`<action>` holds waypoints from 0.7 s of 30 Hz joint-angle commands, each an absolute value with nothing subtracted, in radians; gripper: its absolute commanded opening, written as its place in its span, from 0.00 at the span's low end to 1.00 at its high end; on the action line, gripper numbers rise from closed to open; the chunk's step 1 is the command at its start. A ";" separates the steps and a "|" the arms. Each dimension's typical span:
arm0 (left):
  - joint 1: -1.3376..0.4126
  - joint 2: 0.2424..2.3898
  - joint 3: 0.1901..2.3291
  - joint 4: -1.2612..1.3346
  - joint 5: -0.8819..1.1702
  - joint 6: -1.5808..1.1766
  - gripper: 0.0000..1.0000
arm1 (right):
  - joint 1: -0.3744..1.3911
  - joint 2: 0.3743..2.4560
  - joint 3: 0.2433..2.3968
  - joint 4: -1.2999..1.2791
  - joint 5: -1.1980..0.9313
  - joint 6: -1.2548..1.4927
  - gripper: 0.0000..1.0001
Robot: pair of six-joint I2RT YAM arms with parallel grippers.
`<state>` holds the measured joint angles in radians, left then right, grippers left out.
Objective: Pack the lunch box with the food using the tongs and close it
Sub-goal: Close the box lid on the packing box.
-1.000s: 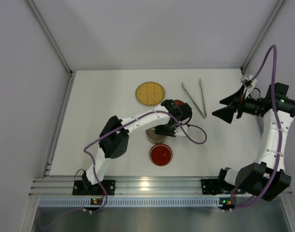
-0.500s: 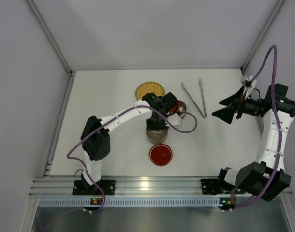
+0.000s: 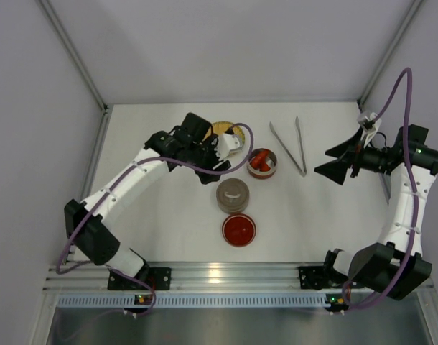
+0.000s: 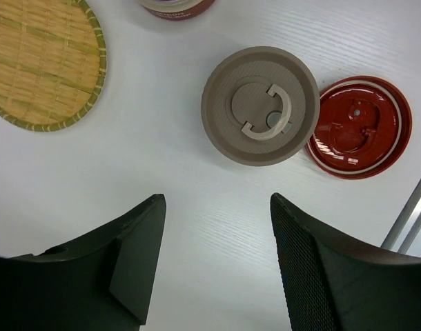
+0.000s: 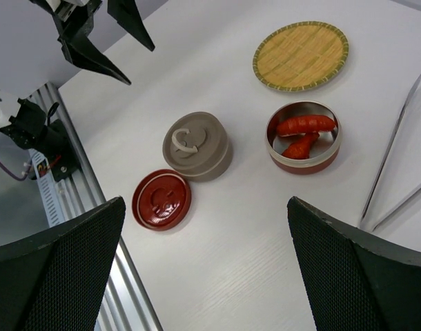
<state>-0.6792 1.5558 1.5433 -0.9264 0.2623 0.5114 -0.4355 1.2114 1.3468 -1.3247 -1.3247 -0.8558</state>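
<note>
The lunch box is in separate parts. An open red tin (image 3: 262, 163) (image 5: 304, 136) holds two elongated red pieces of food (image 5: 305, 125). In front of it stands a taupe tin (image 3: 232, 195) (image 5: 195, 146) with its handled lid (image 4: 260, 105) on. A red lid (image 3: 239, 230) (image 4: 358, 126) lies flat beside it. The silver tongs (image 3: 289, 146) (image 5: 393, 158) lie on the table to the right of the red tin, untouched. My left gripper (image 3: 215, 159) (image 4: 216, 200) hangs open and empty above the table, near the woven plate. My right gripper (image 3: 341, 162) (image 5: 206, 203) is raised at the right, wide open and empty.
A round yellow woven plate (image 3: 222, 136) (image 4: 38, 65) (image 5: 300, 55) lies at the back, partly under the left wrist in the top view. Aluminium rails (image 3: 226, 277) run along the near table edge. Grey walls enclose the table on three sides.
The left arm has swung away from the taupe tin toward the back left, and its jaws have opened. The taupe tin with its lid now stands uncovered. The right arm has not moved.
</note>
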 commanded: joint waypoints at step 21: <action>-0.742 1.617 1.344 -0.621 0.365 0.661 0.60 | -0.459 1.088 1.144 -1.105 -1.220 -0.537 0.99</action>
